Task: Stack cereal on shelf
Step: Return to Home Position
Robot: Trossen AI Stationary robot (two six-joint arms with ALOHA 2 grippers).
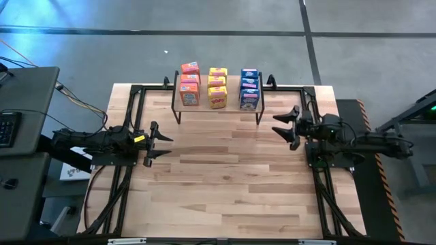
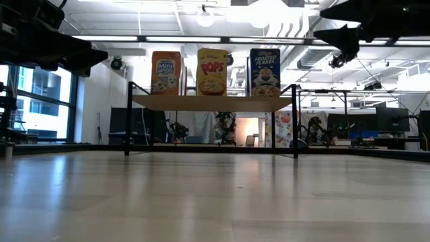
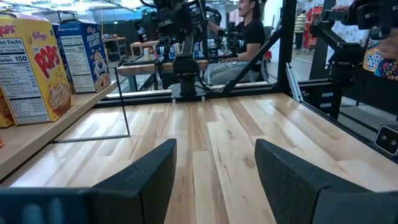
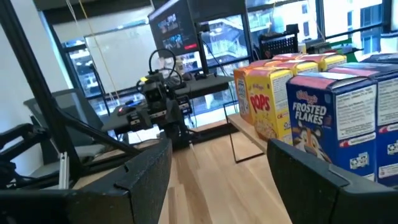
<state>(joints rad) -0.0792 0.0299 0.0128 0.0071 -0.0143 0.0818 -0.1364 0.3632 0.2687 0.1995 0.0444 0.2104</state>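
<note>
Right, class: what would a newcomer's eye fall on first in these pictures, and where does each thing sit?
The bright cereal stands out: orange boxes, yellow boxes and blue boxes in three rows on the shelf, at the far edge of the table. Then come the dark left arm and right arm, reaching in over the table from either side, jaws open and empty.

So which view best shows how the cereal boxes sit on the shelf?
The high view: all nine cereal boxes show in three colour columns on the shelf. The low view shows only three fronts; the wrist views catch some sideways.
</note>
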